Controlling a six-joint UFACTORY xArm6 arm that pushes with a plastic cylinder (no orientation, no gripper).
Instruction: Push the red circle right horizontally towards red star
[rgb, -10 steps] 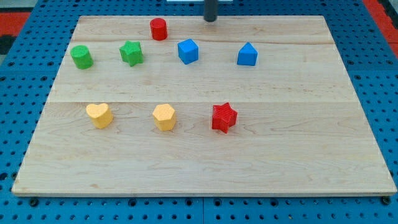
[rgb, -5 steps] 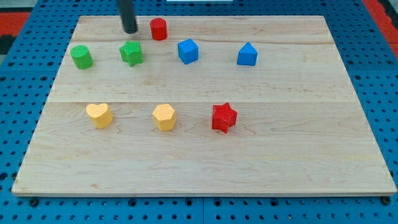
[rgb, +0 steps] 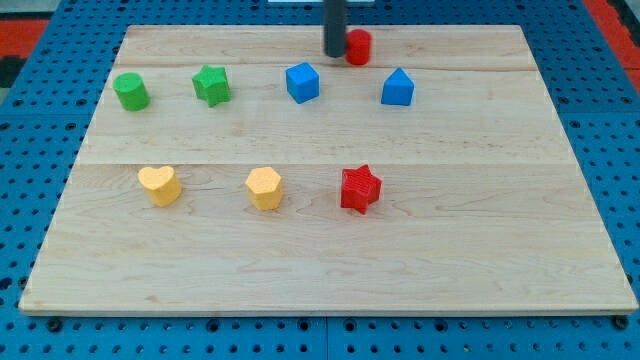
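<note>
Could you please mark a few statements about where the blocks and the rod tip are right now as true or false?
1. My tip is at the view's left side of the red circle. True.
2. The red circle lies at the view's bottom edge of the board. False: it is near the view's top edge.
3. The red star lies toward the view's bottom from the red circle. True.
4. The green star touches the green circle. False: they are apart.
</note>
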